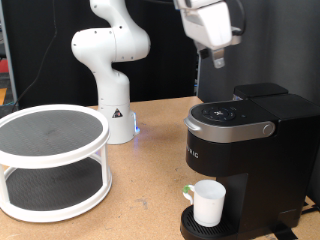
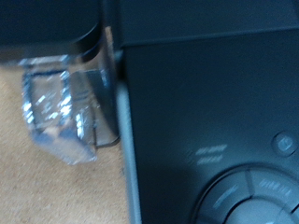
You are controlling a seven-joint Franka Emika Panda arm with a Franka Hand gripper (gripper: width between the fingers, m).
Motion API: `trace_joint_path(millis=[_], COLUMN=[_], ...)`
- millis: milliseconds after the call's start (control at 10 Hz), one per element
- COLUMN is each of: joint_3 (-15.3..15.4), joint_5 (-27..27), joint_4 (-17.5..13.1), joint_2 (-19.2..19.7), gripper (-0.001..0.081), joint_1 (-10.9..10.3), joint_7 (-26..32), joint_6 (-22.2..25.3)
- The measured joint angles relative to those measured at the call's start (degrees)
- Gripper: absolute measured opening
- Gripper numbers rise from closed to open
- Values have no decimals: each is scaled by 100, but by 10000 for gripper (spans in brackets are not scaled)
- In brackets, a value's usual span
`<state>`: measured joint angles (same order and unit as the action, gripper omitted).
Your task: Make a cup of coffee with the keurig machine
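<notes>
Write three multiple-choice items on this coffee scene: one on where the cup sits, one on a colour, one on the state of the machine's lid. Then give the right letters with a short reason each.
1. Where is the cup?
A. On the drip tray at the base of the keurig machine
B. On the top tier of the white two-tier stand
C. Between the gripper's fingers

2. What colour is the keurig machine's body?
A. White
B. Red
C. Black

3. How is the keurig machine's lid?
A. Raised wide open
B. Down, closed
C. Taken off and lying on the table

Answers:
1. A: the exterior view shows the white cup standing under the brew head on the base.
2. C: the body is matte black, with a silver-grey rim around the lid.
3. B: the lid lies flat on the body, with the gripper just above the machine's top.
</notes>
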<state>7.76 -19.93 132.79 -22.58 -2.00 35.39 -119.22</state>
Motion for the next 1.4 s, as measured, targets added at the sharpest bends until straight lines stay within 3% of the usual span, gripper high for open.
trace_joint_path(millis=[300,600,1200,1400], joint_3=[217,213,314,332], joint_5=[193,235,654,829], joint_4=[-560,-622,-1683,-1865], joint_2=[537,537,916,1122], gripper=[806,806,806,806], joint_1=[17,16,16,16], joint_7=[-563,-454,-934,-984], joint_6=[-54,118,847,872])
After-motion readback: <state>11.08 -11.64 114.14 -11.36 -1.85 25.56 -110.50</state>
